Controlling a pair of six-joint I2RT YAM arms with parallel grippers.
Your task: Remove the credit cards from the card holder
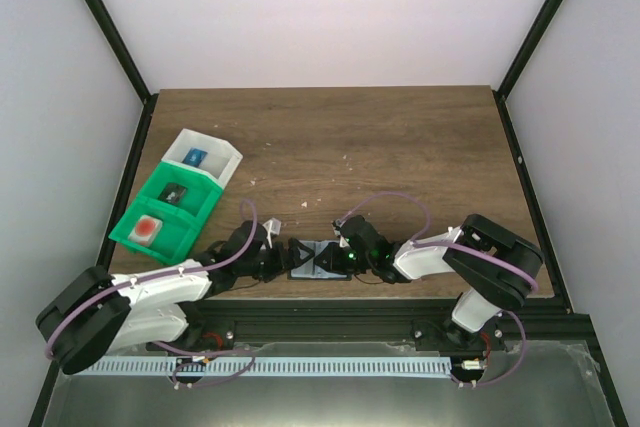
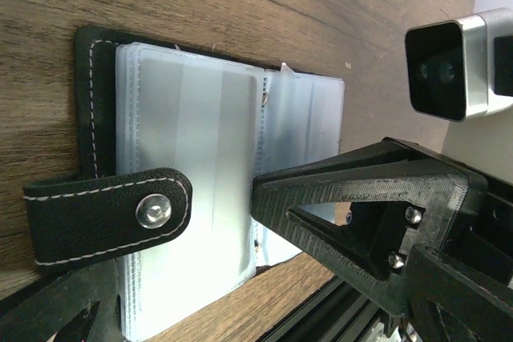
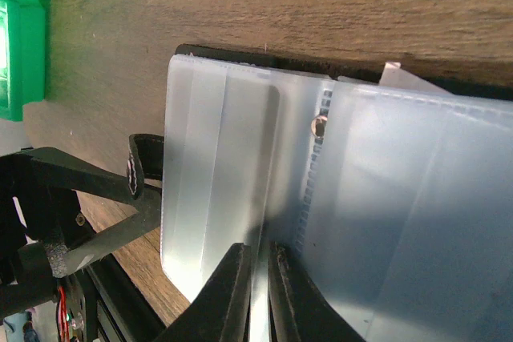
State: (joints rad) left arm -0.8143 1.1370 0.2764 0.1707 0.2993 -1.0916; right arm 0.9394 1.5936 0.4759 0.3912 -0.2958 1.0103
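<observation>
Looking down from the top external camera, you have the card holder (image 1: 318,259) lying open on the wooden table (image 1: 400,137) near its front edge, between your two arms. Your left gripper (image 1: 272,261) sits at the holder's left end and your right gripper (image 1: 347,259) at its right end, both low over it. Well apart, at the far left, stand a white bin (image 1: 228,159) and green bins (image 1: 205,204), each with a small item inside.

From the left wrist, you see the holder spread flat, with a black stitched rim around clear plastic sleeves (image 2: 304,110). A black strap (image 2: 80,222) with a metal snap (image 2: 154,212) lies across the nearer sleeve. A pale credit card (image 2: 220,134) shows through that sleeve, tucked inside it. One finger of your right gripper reaches in from the right, its tip at the fold between the sleeves. Your left fingers stand wide apart, and only a dark part of each shows, at the lower left and lower right corners.

From the right wrist, your right fingers (image 3: 231,298) are drawn in to a narrow slit. The lower edge of a sleeve is pinched between them, right beside the fold. The card's rounded outline sits in the left sleeve. The left gripper's spread fingers show just beside the holder's strap end.
</observation>
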